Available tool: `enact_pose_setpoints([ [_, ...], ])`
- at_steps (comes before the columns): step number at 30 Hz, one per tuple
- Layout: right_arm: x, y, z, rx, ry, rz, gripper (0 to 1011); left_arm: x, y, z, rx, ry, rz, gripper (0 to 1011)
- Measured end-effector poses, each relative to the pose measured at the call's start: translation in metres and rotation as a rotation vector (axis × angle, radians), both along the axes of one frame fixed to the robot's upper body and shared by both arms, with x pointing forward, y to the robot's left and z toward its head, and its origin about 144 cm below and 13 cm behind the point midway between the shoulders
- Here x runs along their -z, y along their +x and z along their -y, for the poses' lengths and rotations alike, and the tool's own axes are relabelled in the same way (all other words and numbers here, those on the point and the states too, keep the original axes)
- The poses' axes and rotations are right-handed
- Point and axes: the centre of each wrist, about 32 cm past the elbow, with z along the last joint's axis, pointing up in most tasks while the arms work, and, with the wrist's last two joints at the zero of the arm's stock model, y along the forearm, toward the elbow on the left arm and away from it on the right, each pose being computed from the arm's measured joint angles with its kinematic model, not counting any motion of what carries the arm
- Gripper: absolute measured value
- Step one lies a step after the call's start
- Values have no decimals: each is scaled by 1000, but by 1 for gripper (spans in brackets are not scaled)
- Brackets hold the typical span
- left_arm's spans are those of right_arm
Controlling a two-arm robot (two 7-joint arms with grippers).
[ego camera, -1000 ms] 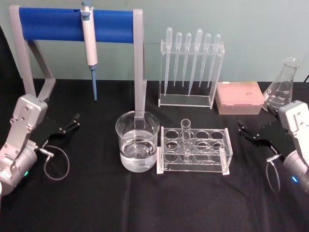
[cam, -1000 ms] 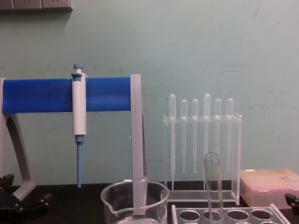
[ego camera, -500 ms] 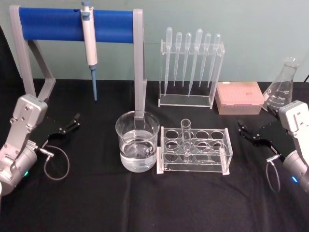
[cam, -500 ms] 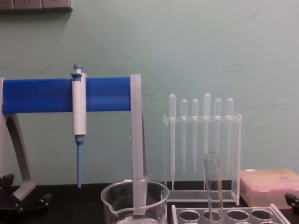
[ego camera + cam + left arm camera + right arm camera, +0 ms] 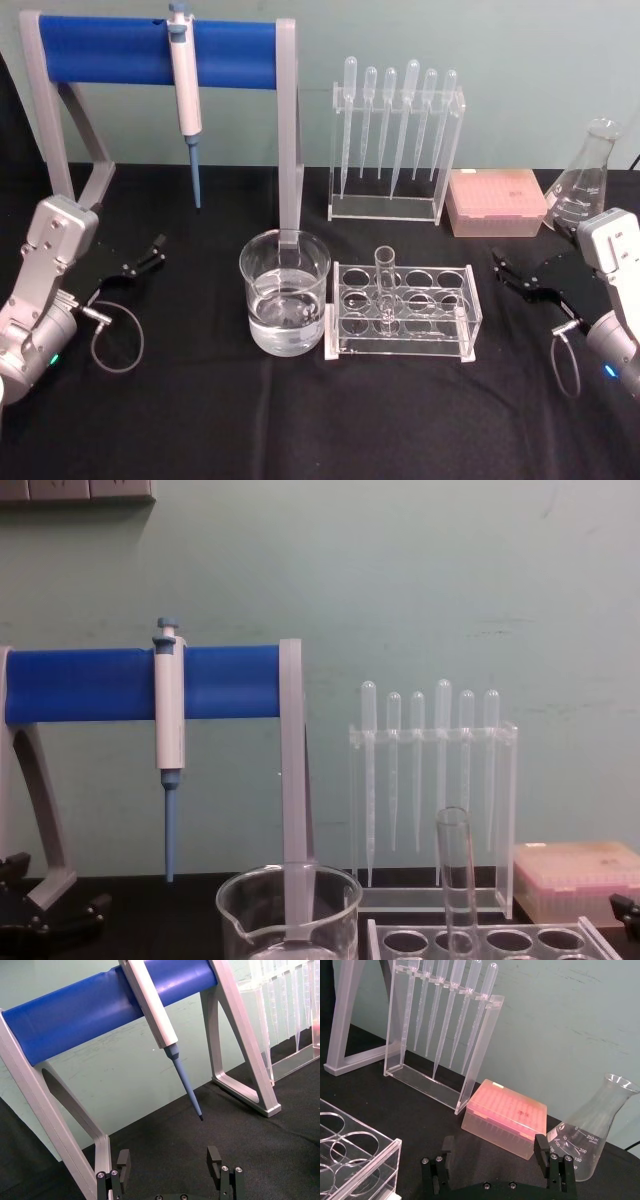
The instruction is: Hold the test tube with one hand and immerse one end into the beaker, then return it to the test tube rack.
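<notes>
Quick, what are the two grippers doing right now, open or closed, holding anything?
Left gripper: open, empty, left of the beaker.
Right gripper: open, empty, right of the tube rack.

A plain, pale green painted wall [image 5: 520, 40] stands directly behind a table under a matt black cloth [image 5: 300, 420], and the cloth runs back to the wall's foot. The paint carries fine scratches and a few short dark scuff marks [image 5: 585, 977]. High on the wall, at the upper left of the chest view, sits a row of light grey rectangular wall plates [image 5: 75, 489], cut off by the edge. The light is soft and even, leaving only weak shadows on the cloth.
</notes>
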Motion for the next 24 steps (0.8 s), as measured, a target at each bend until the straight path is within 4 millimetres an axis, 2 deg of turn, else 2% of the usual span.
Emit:
enact_pose_setpoints([
  [6, 0, 0, 0, 0, 0, 0, 1000, 0, 0, 0, 0, 0, 0, 1000],
  [9, -9, -4, 1, -16, 9, 20, 1000, 0, 0, 0, 0, 0, 0, 1000],
  [16, -37, -16, 5, -63, 54, 53, 1002, 0, 0, 0, 0, 0, 0, 1000],
  [18, -52, -22, 9, -96, 79, 55, 1000, 0, 0, 0, 0, 0, 0, 1000],
  [24, -76, -32, 20, -197, 107, 29, 1000, 0, 0, 0, 0, 0, 0, 1000],
])
